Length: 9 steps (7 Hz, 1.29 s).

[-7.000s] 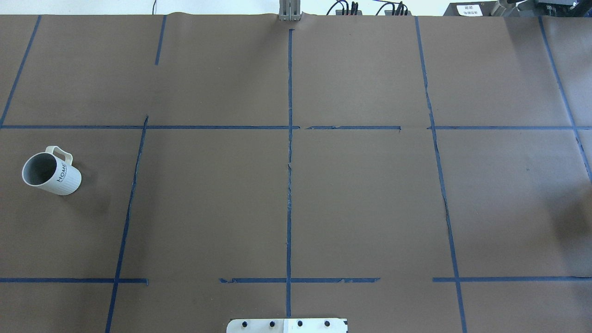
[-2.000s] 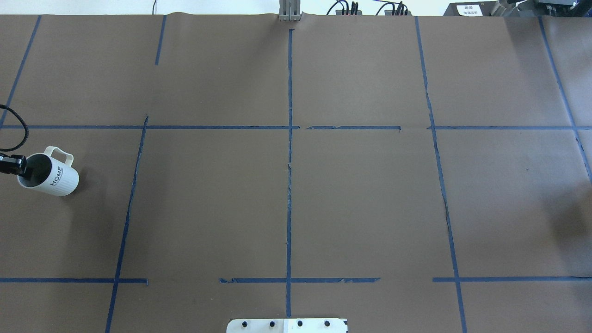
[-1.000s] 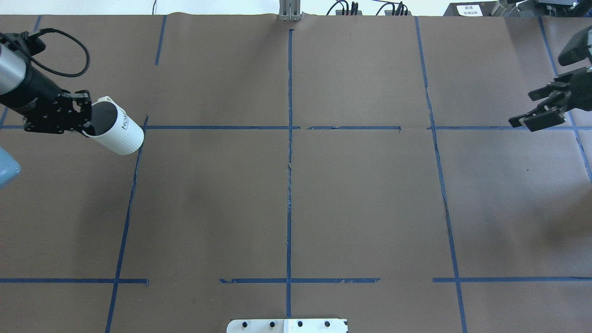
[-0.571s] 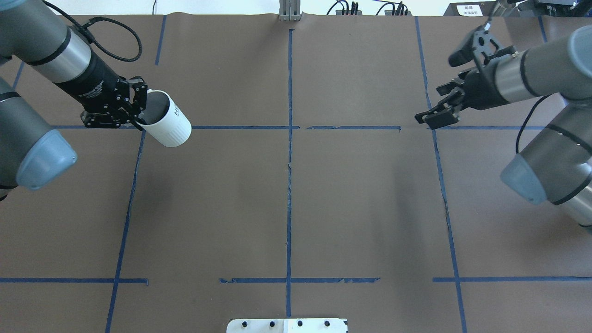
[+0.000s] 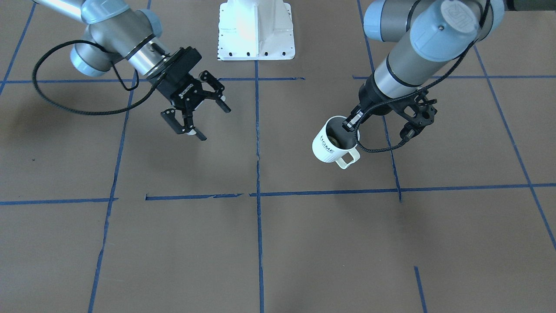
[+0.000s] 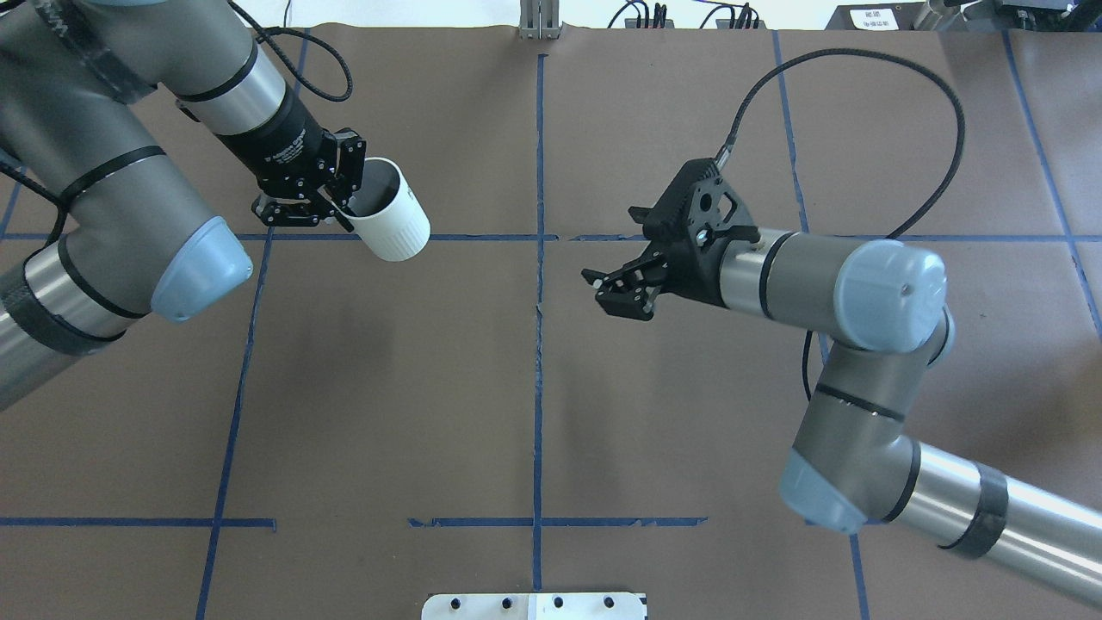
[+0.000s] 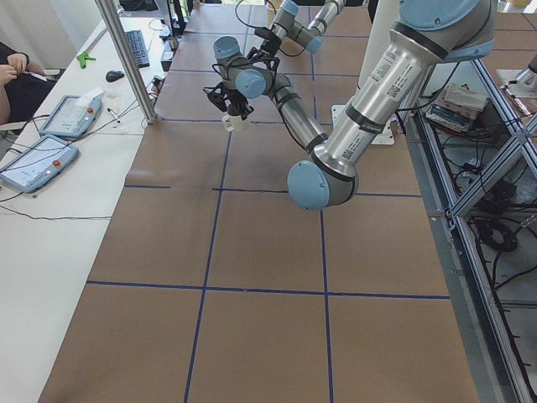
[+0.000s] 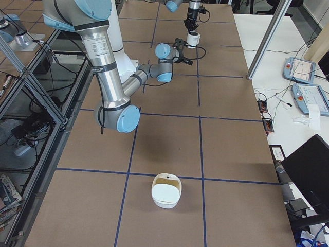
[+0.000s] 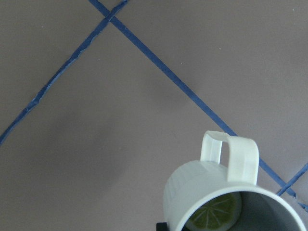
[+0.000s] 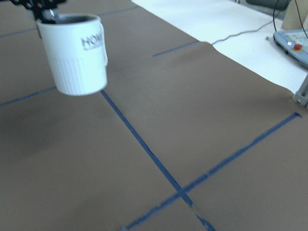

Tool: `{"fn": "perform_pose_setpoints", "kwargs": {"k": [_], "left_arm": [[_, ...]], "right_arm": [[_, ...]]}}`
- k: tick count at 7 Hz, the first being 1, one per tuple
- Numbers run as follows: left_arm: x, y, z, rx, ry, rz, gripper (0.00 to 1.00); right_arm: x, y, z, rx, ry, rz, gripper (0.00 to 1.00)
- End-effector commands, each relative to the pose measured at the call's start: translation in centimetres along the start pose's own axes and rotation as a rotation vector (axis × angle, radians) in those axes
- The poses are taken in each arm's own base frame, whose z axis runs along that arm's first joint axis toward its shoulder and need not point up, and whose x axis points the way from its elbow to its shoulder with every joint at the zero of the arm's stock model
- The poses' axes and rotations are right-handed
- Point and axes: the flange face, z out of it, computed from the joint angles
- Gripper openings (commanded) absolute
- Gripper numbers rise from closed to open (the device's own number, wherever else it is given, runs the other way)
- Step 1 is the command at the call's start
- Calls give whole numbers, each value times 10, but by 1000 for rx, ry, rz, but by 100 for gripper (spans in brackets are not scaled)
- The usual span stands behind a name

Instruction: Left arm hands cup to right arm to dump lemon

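The white cup [image 6: 396, 220] with "HOME" lettering hangs in the air left of the table's centre, upright and slightly tilted. My left gripper [image 6: 343, 205] is shut on its rim, one finger inside. The cup also shows in the front view [image 5: 331, 147], the right wrist view [image 10: 74, 53] and the left wrist view [image 9: 211, 192]. The lemon [image 9: 216, 214] lies at the bottom of the cup and also shows in the front view [image 5: 333, 140]. My right gripper [image 6: 614, 293] is open and empty, right of the centre line, facing the cup with a wide gap between them.
A white bowl [image 8: 166, 191] stands at the table's end on my right. The white robot base plate [image 5: 256, 30] sits at the table's near edge. Teach pendants [image 7: 38, 159] and a metal post [image 7: 126, 59] stand on the operators' side.
My left gripper closed on the cup's rim, lifted it off the table at the far left and carried it toward the centre. My right arm came in from the right, gripper open.
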Motion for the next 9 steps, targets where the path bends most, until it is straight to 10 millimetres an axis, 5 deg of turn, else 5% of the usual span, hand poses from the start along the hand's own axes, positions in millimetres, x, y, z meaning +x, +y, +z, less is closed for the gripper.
{"fn": "perform_pose_setpoints", "kwargs": {"k": [1,5,9], "left_arm": [[24,28,4,-22,6,-57,0],[42,110,19,-97,-5,-120,0],[42,143,22,-138,7,-123,0]], "right_arm": [[-63,11,17,114,47,70,99],[-70,13,23,120,49,71,99],[-70,13,23,121,51,69,99]]}}
